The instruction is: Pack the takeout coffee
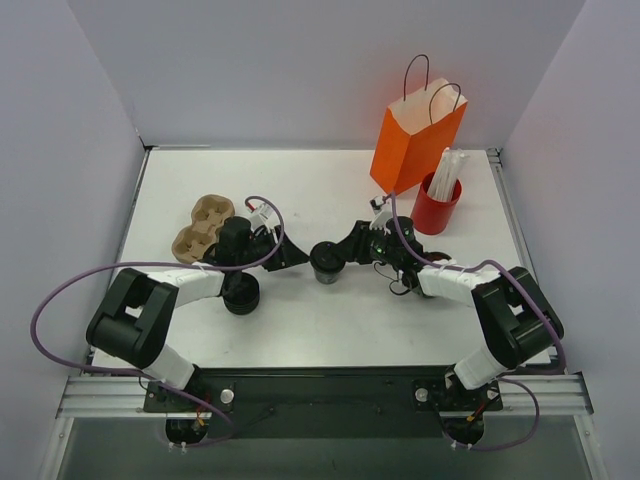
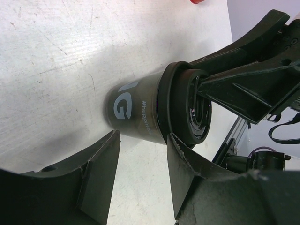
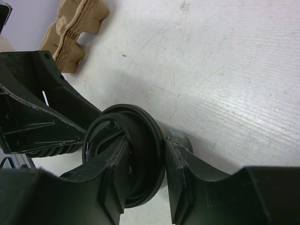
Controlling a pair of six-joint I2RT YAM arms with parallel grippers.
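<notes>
Coffee cup (image 1: 327,262): small, dark grey-black, with a round black rim and pale lettering on the side. It stands upright on the white counter (image 1: 300,190), roughly midway between left and right, between the two sets of jaws.

Right jaws: these reach in from the right and are clenched on the coffee cup's rim. One finger (image 3: 115,187) is over the lid's recessed top and the other is outside against the wall.

Left jaws: released and spread wide, on the cup's left side. The fingers (image 2: 101,178) stop just short of the cup, and the one by the rim is very near it. Nothing is held.

Orange paper bag (image 1: 418,135): upright, with dark cord handles, at the far right of the counter. It is much taller than the coffee cup and well apart from it.

Red cup (image 1: 436,208): holds white straws (image 1: 446,165) and sits just on the near side of the bag. Whether the two touch cannot be told.

Brown cardboard cup carrier (image 1: 203,226): lies flat on the left side of the counter, farther back than the left arm (image 1: 190,285). It shows stacked layers in the right wrist view and is well apart from the coffee cup.

Black ribbed round stack (image 1: 241,294): low, at the near left, just beside the left arm and apart from the coffee cup.
</notes>
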